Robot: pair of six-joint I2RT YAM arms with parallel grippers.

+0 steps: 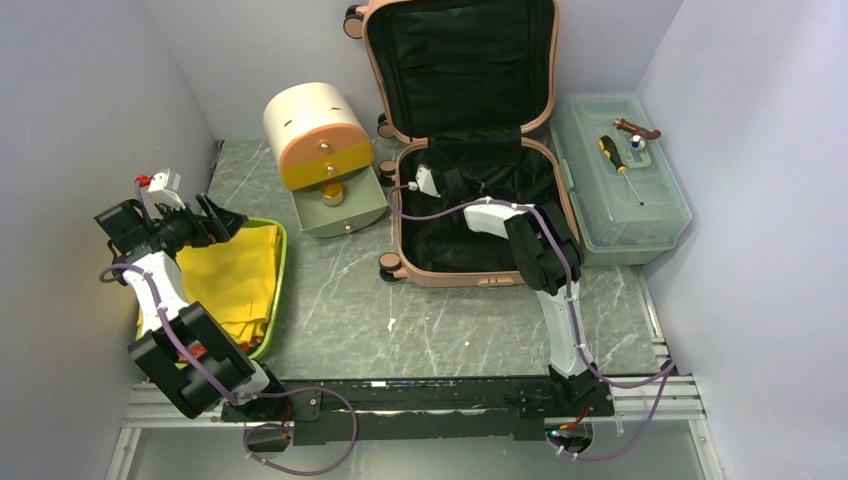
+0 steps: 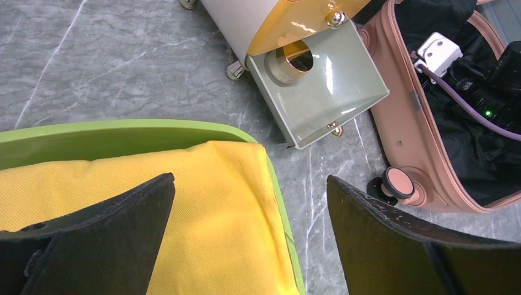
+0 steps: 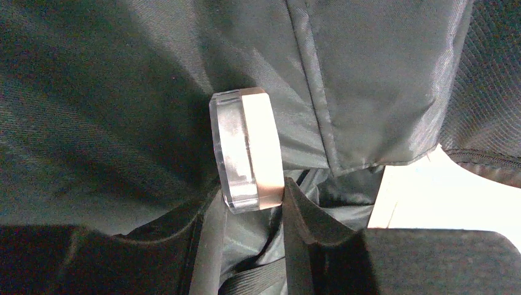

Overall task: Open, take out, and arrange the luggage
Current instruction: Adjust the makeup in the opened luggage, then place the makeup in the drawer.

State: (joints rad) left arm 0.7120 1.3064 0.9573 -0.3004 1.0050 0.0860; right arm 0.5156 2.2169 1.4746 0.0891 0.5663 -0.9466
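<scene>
**Right arm setting a jar down inside the open luggage**

The luggage (image 1: 450, 277) lies open at the upper centre of the overhead view. Its lid leans against the back wall and its lower shell sits flat on the desk (image 1: 340, 320). Opening looks done, so the step in hand is arranging things inside.

The right end effector (image 3: 244, 200) is down inside the lower shell, closed partway on a round jar (image 3: 246, 147) with a clear lid and a tan base. The jar is held on edge, and its lower end is pinched between the two fingers. The next move calls for opening the fingers and letting go of the jar on the loose black lining (image 3: 123, 92) without snagging it. The grip covers only the jar's lower edge, so a quick swing could let it slip.

The left end effector (image 2: 250, 181) hangs fully open over a yellow cloth (image 2: 184, 203) in a green tray (image 2: 123, 129), at the left of the overhead view. It holds nothing.

Only the right wrist view shows the jar and the grip; from overhead, the arm and the dark lining hide both. It also shows a pale sheet (image 3: 411, 196) at its right edge, which I cannot identify.

The left wrist view looks into the open drawer (image 2: 344, 92) of the cream box (image 1: 310, 125), where a gold ring-shaped piece (image 2: 295, 58) lies.

Only the overhead view takes in the toolbox (image 1: 620, 210) at the right, with a screwdriver (image 1: 620, 165) lying on its lid.
</scene>
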